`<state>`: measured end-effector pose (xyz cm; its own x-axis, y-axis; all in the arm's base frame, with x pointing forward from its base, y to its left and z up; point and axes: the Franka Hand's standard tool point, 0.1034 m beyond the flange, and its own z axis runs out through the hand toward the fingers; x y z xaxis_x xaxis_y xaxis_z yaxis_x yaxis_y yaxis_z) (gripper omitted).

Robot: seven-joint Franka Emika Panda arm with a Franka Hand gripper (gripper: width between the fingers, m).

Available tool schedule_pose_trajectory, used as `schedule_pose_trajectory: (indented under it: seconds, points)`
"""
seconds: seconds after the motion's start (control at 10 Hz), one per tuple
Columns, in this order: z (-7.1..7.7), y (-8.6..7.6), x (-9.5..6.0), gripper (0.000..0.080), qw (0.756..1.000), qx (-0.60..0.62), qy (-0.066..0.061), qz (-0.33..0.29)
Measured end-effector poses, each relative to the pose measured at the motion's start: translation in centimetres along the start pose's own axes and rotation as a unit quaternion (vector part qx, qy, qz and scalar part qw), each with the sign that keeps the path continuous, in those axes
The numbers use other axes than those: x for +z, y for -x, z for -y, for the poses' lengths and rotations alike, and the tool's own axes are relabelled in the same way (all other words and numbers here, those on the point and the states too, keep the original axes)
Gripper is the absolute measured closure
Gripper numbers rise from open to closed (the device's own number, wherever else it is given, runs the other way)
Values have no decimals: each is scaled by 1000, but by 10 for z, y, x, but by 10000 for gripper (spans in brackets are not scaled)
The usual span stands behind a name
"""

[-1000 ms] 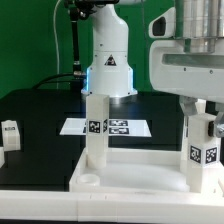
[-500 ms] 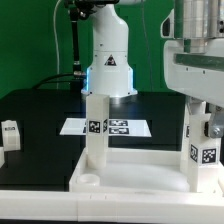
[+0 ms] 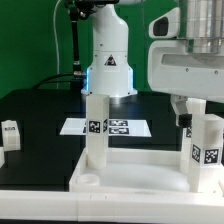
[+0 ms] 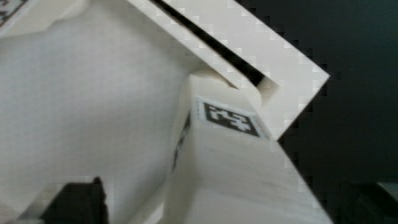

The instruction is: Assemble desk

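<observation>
The white desk tabletop lies tray side up at the front of the black table. One white leg stands upright in its corner on the exterior view's left. A second tagged leg stands upright at the corner on the right. My gripper comes down over the top of this leg and is open. In the wrist view the leg fills the space between the fingers, with the tabletop's rim beyond it.
A loose white leg lies on the black table at the exterior view's left. The marker board lies flat behind the tabletop, in front of the robot base. A white ledge runs along the front.
The gripper has turned about the vertical axis and back while staying over the right leg. The leg's tags faced the same way half a second ago. Nothing else has moved.
</observation>
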<state>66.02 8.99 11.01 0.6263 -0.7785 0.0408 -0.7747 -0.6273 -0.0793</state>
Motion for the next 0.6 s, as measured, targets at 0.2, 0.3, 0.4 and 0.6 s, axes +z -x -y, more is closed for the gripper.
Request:
schedule_pose_trajectory:
  seconds: [0.2,0.3,0.4,0.6]
  points:
    - [2,1,-1,151,994,-106,2,-6]
    - [3,1,-1,150,988,-155,3,-9]
    - [4,2,-1,150,981,-193,6,-12]
    - [5,3,-1,150,956,-292,13,-15]
